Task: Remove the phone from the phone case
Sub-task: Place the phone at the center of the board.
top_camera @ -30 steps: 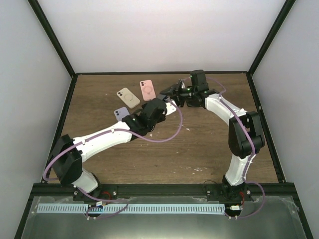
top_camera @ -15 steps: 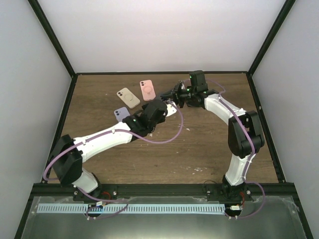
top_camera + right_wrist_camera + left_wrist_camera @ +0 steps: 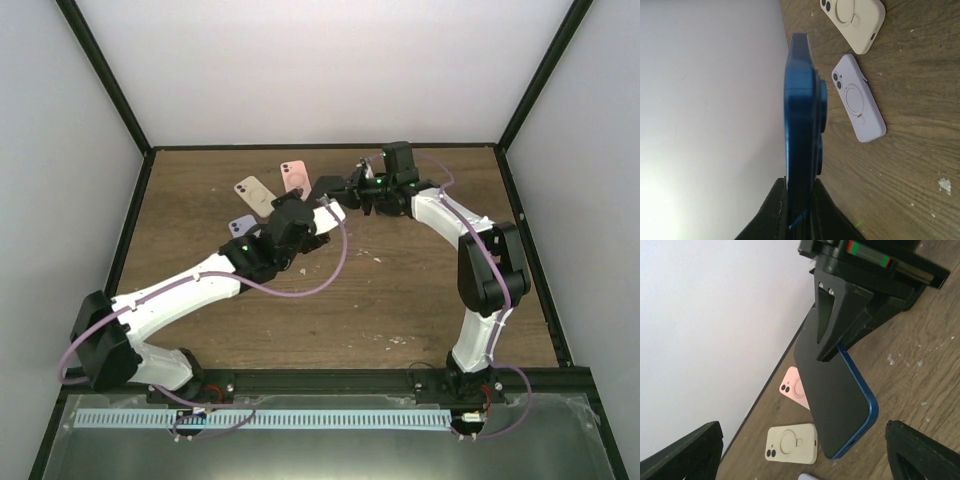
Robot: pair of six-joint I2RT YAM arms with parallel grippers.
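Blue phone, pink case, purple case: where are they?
blue phone [image 3: 832, 400], left wrist view, middle of its dark screen.
pink case [image 3: 792, 389], left wrist view, back beside the camera holes.
purple case [image 3: 858, 100], right wrist view, on its round ring.

place: robot lab test cell, not a home or shop
enclosure: plain white panels on the left, far and right sides, held by black frame struts
work surface: bare brown wood table, flecked with white scuffs
rig: left arm and right arm bolted at the table's near edge
wiring: exposed purple cables looped along both arms
near edge: metal trough with a white slotted strip
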